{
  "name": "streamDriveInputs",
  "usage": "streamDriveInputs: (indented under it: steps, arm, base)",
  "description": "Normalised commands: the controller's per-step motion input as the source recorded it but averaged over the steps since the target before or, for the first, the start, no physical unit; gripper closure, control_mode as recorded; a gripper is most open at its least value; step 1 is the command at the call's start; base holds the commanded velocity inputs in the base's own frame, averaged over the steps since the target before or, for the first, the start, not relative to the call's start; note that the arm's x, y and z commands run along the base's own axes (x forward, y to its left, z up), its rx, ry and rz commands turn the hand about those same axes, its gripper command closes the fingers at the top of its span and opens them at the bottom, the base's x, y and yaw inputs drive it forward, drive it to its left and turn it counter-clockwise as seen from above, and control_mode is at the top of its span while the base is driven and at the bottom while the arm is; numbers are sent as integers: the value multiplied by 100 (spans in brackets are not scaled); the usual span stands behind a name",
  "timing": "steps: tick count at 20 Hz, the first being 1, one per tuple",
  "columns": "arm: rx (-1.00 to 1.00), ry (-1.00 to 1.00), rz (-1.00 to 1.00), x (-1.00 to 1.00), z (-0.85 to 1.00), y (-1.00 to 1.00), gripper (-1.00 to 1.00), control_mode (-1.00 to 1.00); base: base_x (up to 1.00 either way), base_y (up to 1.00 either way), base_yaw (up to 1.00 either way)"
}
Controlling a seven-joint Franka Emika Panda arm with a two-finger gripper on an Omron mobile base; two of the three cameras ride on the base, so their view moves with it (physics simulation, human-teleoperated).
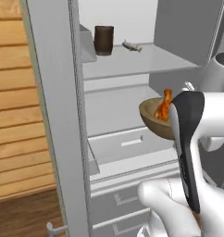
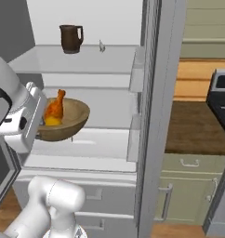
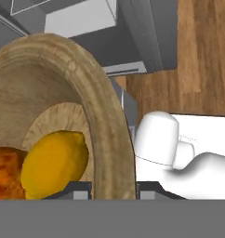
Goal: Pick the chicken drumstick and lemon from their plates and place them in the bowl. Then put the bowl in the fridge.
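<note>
Hand view: tool (image 3: 113,189) clamped on bowl (image 3: 102,116) rim (lemon (image 3: 54,163), chicken drumstick (image 3: 5,172) inside).

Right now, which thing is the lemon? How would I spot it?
Look at the open fridge; in front of its middle shelf hangs a wooden bowl. Inside lie two things: the lemon is the round yellow one, under the orange-brown drumstick that pokes up.

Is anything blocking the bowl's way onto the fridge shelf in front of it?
Nothing visible does. The gripper holds the bowl by its rim, with the chicken drumstick and lemon inside, at the open fridge. The shelf beyond it looks bare; the dark jug stands one shelf higher.
</note>
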Motion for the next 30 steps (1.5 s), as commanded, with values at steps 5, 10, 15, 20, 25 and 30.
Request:
streamDriveInputs:
  steps: [5, 10, 15, 20, 25, 30]
  arm:
    - [0, 0, 0, 0, 0, 0, 100, 100]
    - [0, 0, 0, 0, 0, 0, 100, 100]
    - [0, 0, 0, 0, 0, 0, 100, 100]
    - [0, 0, 0, 65, -33, 0, 100, -100]
    - [0, -11, 4, 72, -89, -12, 100, -100]
    - [1, -17, 3, 68, -54, -26, 100, -100]
  base:
    - [16, 0, 32]
    - [16, 0, 17]
    - [26, 0, 4]
    - [11, 0, 0]
    - [0, 0, 0]
    - [0, 0, 0]
